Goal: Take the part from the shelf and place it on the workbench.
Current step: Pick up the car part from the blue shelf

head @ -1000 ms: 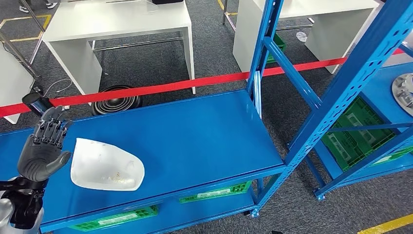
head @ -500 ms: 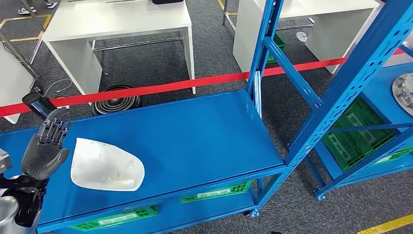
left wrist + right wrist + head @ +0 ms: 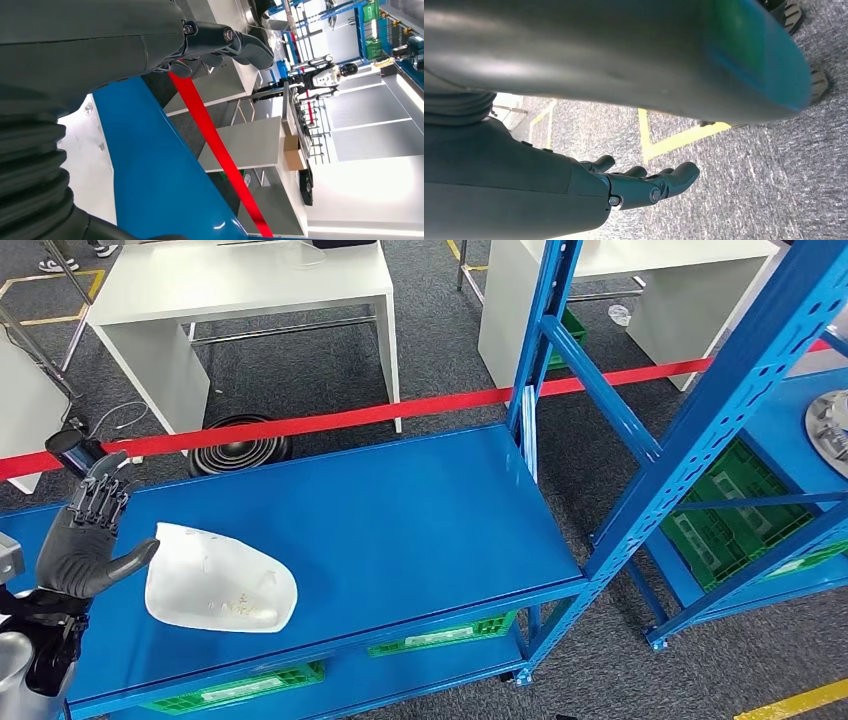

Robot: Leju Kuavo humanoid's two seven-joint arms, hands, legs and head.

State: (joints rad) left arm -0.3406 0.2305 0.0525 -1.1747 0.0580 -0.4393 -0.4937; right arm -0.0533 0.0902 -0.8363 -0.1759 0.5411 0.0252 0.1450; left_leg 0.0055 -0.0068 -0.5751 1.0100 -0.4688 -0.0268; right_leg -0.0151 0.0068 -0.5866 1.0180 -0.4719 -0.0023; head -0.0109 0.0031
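Left hand [image 3: 88, 545] thumb swung out twd white part [image 3: 218, 578].

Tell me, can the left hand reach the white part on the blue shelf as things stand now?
Probably yes. The left hand is open right beside the white part, thumb toward its edge, and nothing lies between them on the blue shelf.

Head view: from high on the body, facing forward and down over the blue shelf [image 3: 400, 530] and the grey carpet beyond. Left wrist view: close behind the left hand [image 3: 220, 42], turned on its side, looking along the shelf's far edge past the red tape [image 3: 220, 150]. Shared by both: shelf, tape, left hand [image 3: 85, 540]. Right wrist view: close behind the right hand [image 3: 644, 187], facing down at the carpet [image 3: 749, 165].
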